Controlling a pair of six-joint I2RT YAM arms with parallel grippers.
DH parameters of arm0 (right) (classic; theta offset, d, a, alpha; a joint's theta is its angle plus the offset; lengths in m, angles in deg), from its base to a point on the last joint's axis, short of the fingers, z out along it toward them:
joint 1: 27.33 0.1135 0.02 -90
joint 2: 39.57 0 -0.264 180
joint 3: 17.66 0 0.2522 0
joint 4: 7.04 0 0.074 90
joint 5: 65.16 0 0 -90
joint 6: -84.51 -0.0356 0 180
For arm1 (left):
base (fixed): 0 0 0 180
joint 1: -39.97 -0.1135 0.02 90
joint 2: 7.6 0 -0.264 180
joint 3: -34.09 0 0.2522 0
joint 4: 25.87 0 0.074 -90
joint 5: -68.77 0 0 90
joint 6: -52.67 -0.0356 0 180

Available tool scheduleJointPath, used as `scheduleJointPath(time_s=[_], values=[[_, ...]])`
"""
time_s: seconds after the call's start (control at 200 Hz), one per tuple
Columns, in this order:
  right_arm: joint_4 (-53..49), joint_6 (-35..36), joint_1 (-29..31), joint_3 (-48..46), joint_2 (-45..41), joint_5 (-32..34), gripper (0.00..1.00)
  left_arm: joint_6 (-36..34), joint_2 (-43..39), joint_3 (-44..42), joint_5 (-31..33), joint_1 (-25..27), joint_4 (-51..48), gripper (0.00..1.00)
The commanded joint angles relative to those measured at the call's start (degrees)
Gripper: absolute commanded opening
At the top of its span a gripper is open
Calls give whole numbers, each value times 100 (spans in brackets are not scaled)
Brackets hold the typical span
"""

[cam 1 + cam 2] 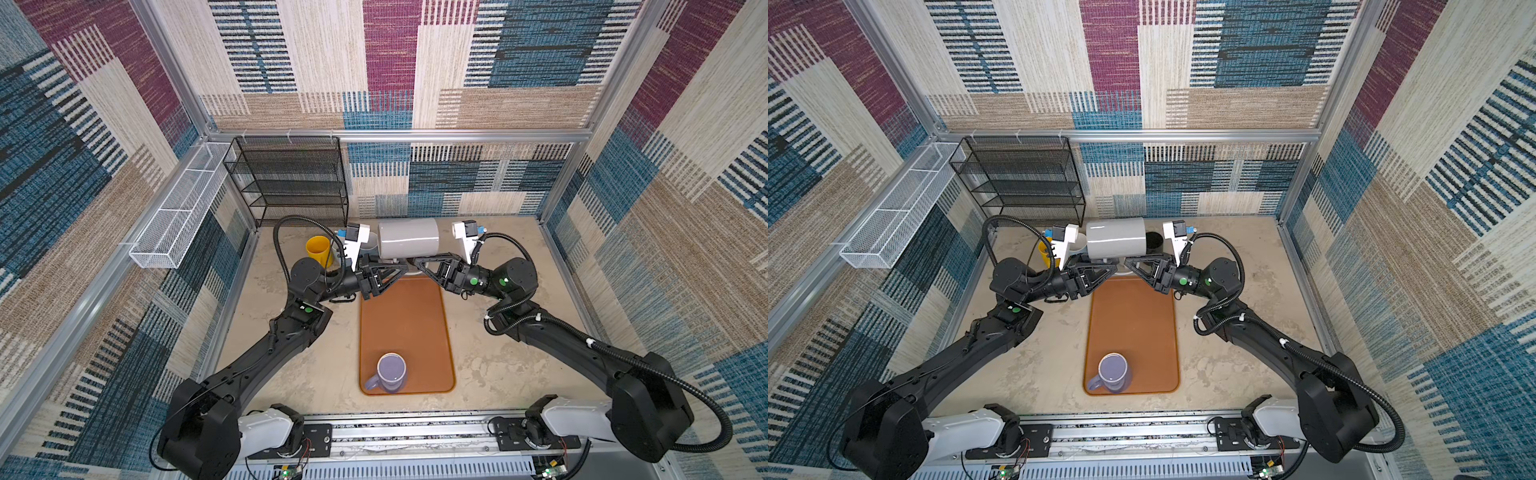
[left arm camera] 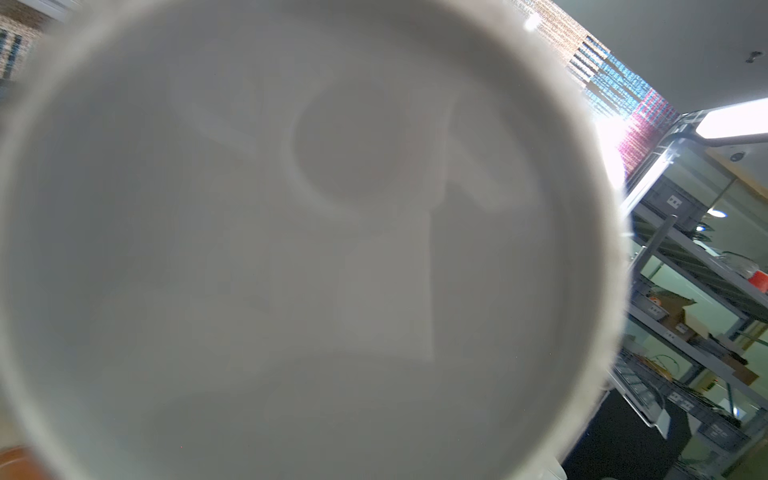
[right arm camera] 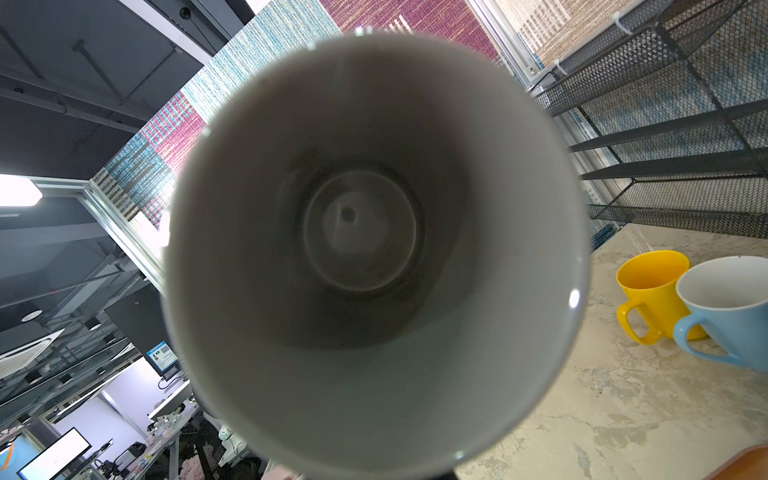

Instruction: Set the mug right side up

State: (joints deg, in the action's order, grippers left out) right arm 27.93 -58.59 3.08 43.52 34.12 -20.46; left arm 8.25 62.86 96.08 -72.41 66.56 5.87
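A grey mug (image 1: 408,237) (image 1: 1116,237) hangs on its side in the air above the far end of the brown tray (image 1: 403,316). Its mouth faces right. The right wrist view looks straight into the mug's hollow inside (image 3: 374,249). Its flat base (image 2: 291,249) fills the left wrist view. In both top views my left gripper (image 1: 400,266) and right gripper (image 1: 417,262) meet tip to tip just under the mug. The right one looks shut on the mug from below. The mug hides both sets of jaws in the wrist views, so the left jaws' state stays unclear.
A purple mug (image 1: 390,372) stands upright on the near end of the tray. A yellow mug (image 3: 650,291) and a light blue mug (image 3: 731,307) stand on the table at the back left. Behind them is a black mesh rack (image 1: 291,178), and a white wire basket (image 1: 178,212) hangs on the left wall.
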Motion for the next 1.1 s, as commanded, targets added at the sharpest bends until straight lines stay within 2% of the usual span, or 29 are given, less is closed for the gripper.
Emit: scheduleJointPath(time_s=[0.0, 0.416, 0.531, 0.882, 1.097], values=[[135, 300, 9, 131, -131, 187, 0, -433, -127, 82, 158, -9, -478, 47], [-1130, 1087, -20, 365, -442, 622, 0, -1393, -410, 351, 782, -6, -2535, 48], [-1762, 1398, -43, 525, -510, 849, 0, -1599, -415, 446, 896, 0, -2972, 48], [-3174, 2025, -226, 836, -627, 1479, 0, -2082, -507, 629, 1412, 4, -3938, 48], [-3937, 2313, -370, 1103, -590, 1794, 0, -2197, -533, 671, 1573, 4, -4196, 47]])
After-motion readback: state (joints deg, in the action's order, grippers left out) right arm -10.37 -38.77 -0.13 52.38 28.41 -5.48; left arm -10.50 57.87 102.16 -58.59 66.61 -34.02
